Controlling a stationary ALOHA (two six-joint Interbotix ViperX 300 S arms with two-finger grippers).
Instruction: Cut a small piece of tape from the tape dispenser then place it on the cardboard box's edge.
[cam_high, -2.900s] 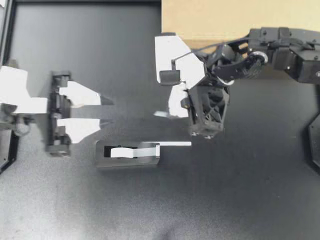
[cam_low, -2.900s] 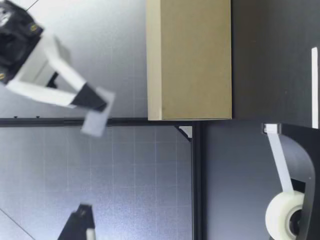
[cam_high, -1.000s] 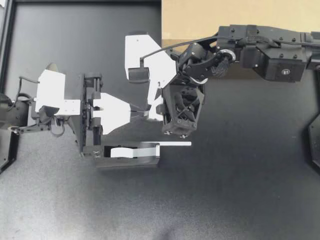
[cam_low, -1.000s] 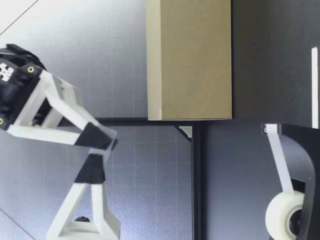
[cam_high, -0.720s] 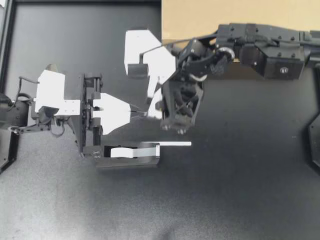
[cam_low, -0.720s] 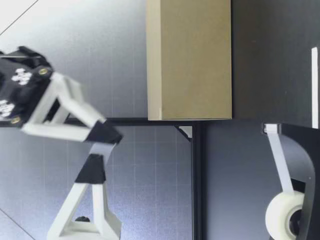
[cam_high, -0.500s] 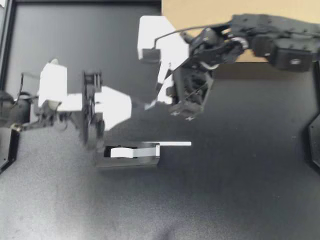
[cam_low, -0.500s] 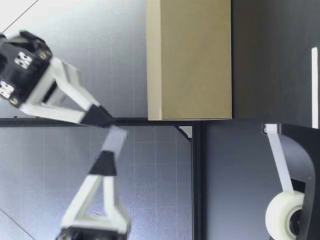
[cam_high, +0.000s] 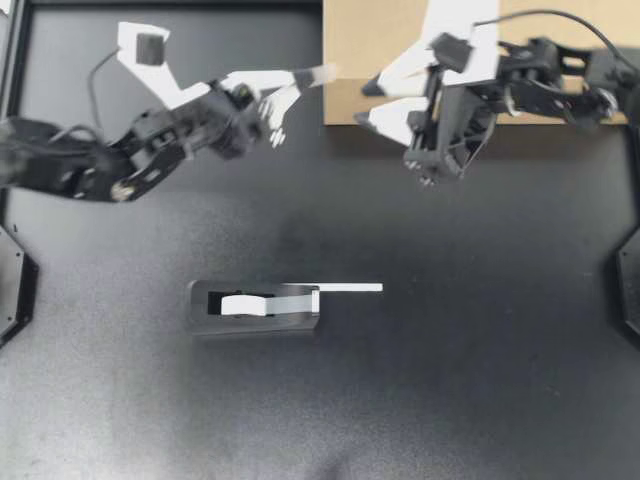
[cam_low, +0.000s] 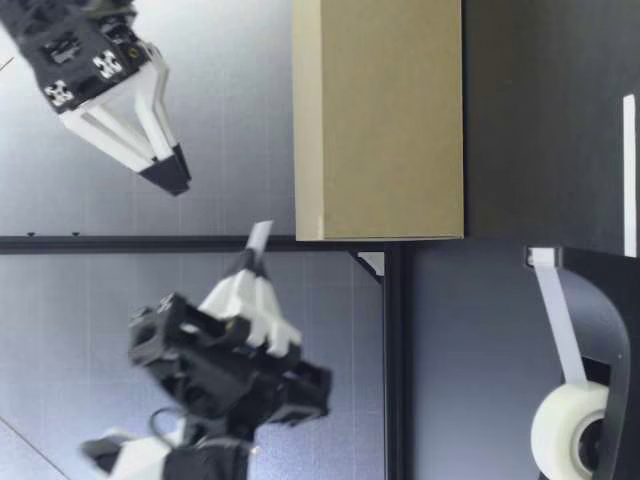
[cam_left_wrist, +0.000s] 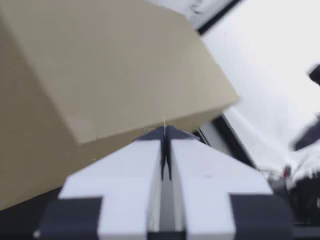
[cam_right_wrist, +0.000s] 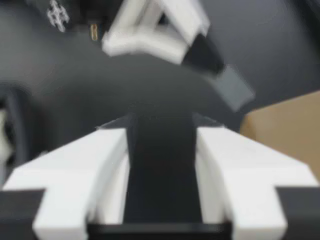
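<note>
my left gripper (cam_high: 296, 84) is clenched on a small piece of tape (cam_high: 320, 73), held in the air just beside the cardboard box (cam_high: 560, 25), at its side edge near the corner. the piece sticks out past my fingertips in line with them, with its long axis pointing at the box. in the low view it sits a little higher than the box top. in my left wrist view the tape shows only as a thin edge between the closed fingers (cam_left_wrist: 195, 165), with the box face just ahead.

my right gripper (cam_high: 366, 103) hangs over the near edge of the box, jaws released and holding nothing.

the tape dispenser (cam_high: 255, 305) stands well apart from the box on the table (cam_high: 450, 400). its long axis runs parallel to the box's near side. a separate white strip lies flat on the table beside it, reaching past its cutter end, and the roll (cam_low: 565, 430) sits inside it.

the table is matt black. beyond the box, the low view shows a dark rail (cam_low: 100, 243) and a pale grey wall (cam_low: 230, 100) with a faint grid.
</note>
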